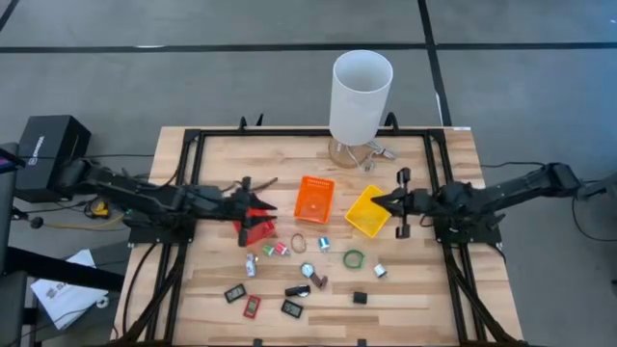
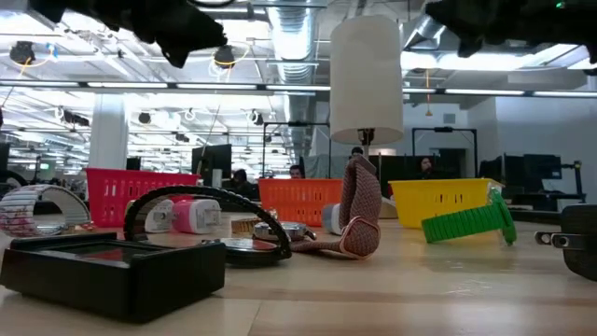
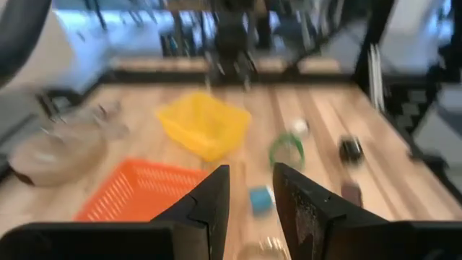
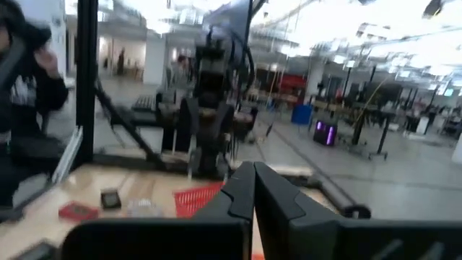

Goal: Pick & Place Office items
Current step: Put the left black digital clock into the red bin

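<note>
The office items lie scattered on the near half of the table: a green ring (image 1: 355,258), a tan ring (image 1: 299,243), black rectangular pieces (image 1: 235,292), a red piece (image 1: 252,306), a black cube (image 1: 360,298) and small silvery bits (image 1: 251,264). My left gripper (image 1: 268,206) hovers above the red bin (image 1: 256,230), open with a narrow gap and empty; in its wrist view the left gripper (image 3: 251,180) looks across the orange bin (image 3: 133,191) toward the yellow bin (image 3: 202,124). My right gripper (image 1: 378,200) hangs at the yellow bin's (image 1: 367,213) far right corner, its fingers (image 4: 242,189) shut on nothing.
A tall white cylinder (image 1: 362,92) stands on a round base at the table's far edge, with its cord and plug beside it. The orange bin (image 1: 314,198) sits between the two grippers. A black frame (image 1: 198,135) borders the tabletop. A person shows in the room (image 4: 25,94).
</note>
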You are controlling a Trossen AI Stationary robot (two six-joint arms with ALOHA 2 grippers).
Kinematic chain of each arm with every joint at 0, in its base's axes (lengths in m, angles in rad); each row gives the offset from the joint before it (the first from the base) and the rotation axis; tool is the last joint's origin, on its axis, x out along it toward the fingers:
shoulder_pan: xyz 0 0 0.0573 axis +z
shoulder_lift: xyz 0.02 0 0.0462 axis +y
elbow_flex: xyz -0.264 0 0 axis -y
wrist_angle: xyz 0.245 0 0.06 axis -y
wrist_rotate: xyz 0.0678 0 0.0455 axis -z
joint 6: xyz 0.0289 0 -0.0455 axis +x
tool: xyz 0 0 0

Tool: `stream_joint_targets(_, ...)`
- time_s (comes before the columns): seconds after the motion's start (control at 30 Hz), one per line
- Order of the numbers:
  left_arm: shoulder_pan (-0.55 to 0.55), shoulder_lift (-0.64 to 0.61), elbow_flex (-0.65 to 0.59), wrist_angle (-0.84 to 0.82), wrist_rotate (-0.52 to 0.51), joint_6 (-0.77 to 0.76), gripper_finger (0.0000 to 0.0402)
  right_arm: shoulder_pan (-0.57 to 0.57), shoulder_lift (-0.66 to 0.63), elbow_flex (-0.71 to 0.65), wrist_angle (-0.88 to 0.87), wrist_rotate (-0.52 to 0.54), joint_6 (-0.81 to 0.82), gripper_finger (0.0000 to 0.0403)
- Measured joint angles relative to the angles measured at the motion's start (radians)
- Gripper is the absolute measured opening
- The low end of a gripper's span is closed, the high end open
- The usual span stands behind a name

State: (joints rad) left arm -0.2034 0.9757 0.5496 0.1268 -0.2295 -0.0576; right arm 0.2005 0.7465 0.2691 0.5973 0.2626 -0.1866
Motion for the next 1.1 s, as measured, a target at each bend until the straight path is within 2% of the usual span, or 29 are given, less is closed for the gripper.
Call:
stream_joint_targets(0.13,-0.025,0.067,0.05,-0.087,0.001,0.0,0.0104,-0.002,0.087,0.052,-0.014,0.022,0.004,0.003)
stream_joint_targets(0.37,-0.05,0.175,0.057,-0.113,0.001,-0.008,0.0108,-0.042,0.246,0.12,-0.045,0.038,0.013,0.0091)
stream_joint_targets(0.67,-0.105,0.247,0.057,-0.156,0.0,-0.04,0.0173,-0.096,0.426,0.2,-0.045,0.038,0.056,0.013)
stream_joint_targets(0.83,-0.173,0.243,0.057,-0.22,0.04,-0.209,0.0199,-0.106,0.51,0.237,-0.045,0.033,0.056,0.0142)
stream_joint_targets(1.0,-0.284,0.243,0.057,-0.223,0.086,-0.392,0.0202,-0.106,0.559,0.257,-0.044,0.031,0.051,0.0151)
stream_joint_targets(1.1,-0.347,0.243,0.057,-0.23,0.095,-0.51,0.0202,-0.106,0.58,0.269,-0.044,0.031,-0.012,0.0153)
